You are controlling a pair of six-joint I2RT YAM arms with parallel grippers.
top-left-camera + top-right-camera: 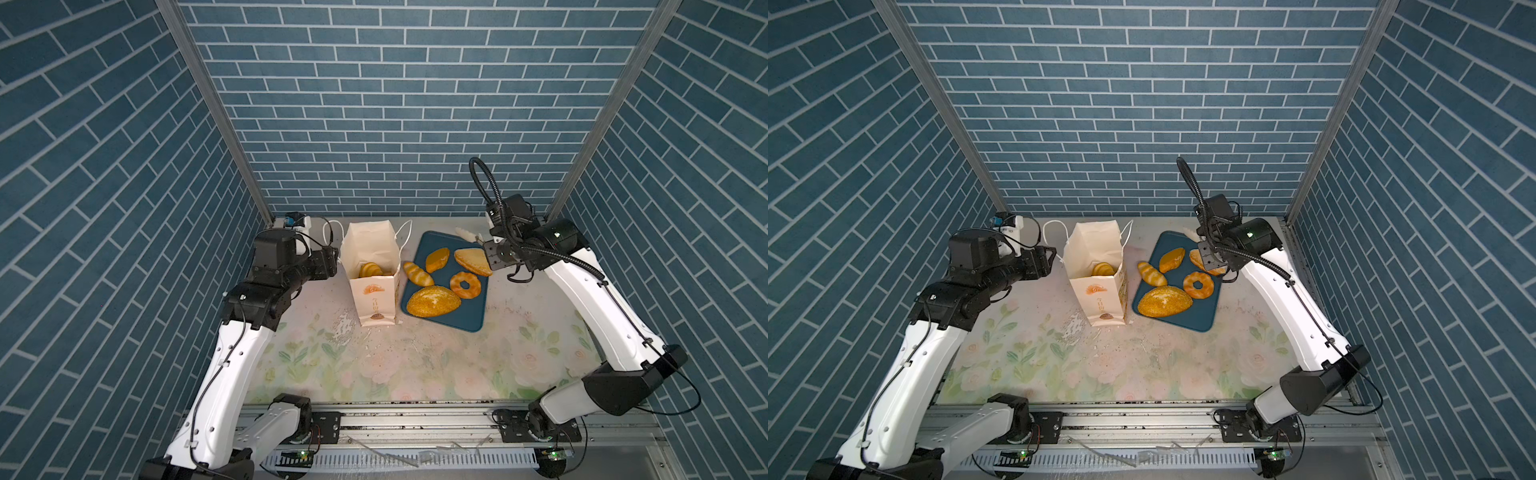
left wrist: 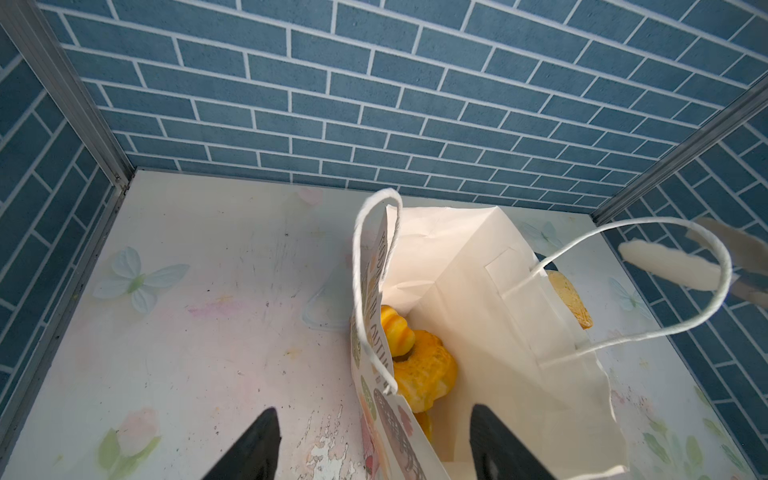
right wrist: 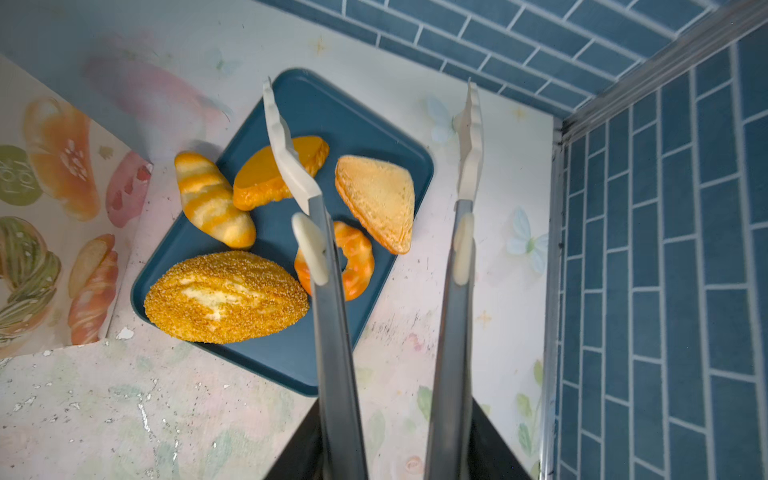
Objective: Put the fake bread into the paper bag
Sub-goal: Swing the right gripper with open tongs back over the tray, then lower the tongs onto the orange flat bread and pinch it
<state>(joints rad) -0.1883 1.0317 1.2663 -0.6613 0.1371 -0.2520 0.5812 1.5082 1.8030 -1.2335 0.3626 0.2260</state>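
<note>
The only lettering stood on the paper bag (image 2: pixel 478 291): grey capitals (image 2: pixel 376 332) on its printed side, perhaps "AUTU", partly hidden. Its green round print (image 3: pixel 16 183) and brown front lines (image 1: pixel 376 309) held letters too small to read.

a dark blue tray (image 1: pixel 459 319) with rounded corners lies flat on the table (image 1: pixel 374 365), turned at a slant to its edges. the table top has a pale print of flowers, leaves and butterflies, with a worn, flaking white patch (image 1: pixel 344 329) near the middle. tongs (image 3: pixel 334 332) with grey metal arms and white scalloped tips stand spread apart, one tip over the tray, the other over bare table beside it. blue brick-patterned walls (image 1: pixel 395 104) close in three sides, joined by metal corner posts (image 1: pixel 218 112). a metal rail (image 1: pixel 415 419) runs along the front edge.
</note>
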